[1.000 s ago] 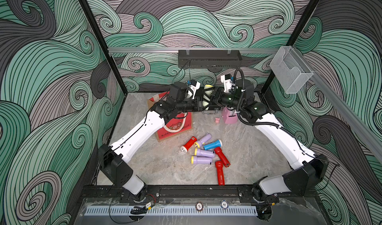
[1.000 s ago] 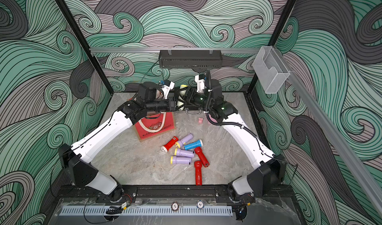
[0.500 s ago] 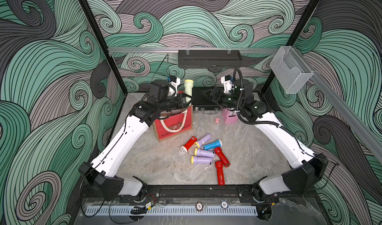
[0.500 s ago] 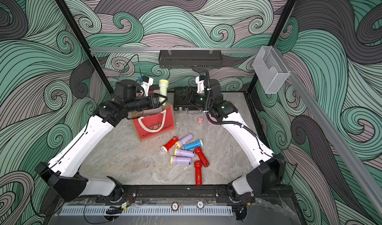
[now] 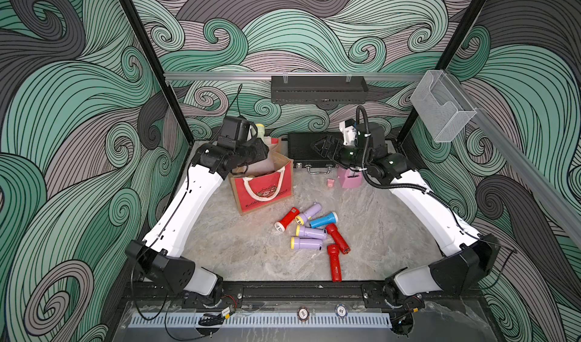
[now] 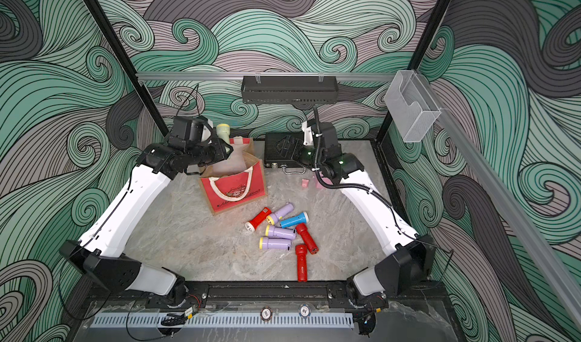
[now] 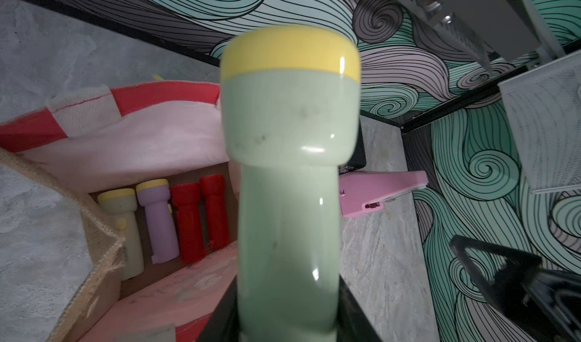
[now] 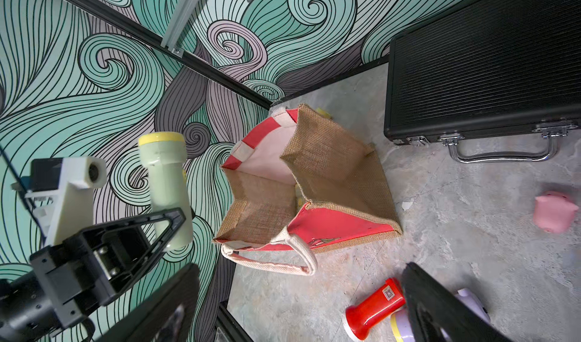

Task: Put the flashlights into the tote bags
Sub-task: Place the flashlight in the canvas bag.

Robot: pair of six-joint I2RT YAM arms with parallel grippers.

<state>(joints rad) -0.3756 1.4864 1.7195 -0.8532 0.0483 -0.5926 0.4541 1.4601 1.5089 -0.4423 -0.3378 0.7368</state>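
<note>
Green flashlight [image 8: 166, 180], gripped by left tool [image 8: 174, 230] at frame left, is to be lowered into tote bag [image 8: 333, 167]; right tool [image 5: 323, 148] is spread empty.

The left arm slants from 7 o'clock up to 11 o'clock, the left gripper [image 6: 224, 148] clamped on a pale green flashlight [image 8: 165, 180]. The right arm slants from 5 to 1 o'clock. The right gripper [image 5: 319, 147] points toward 9 o'clock, jaws wide apart.
</note>
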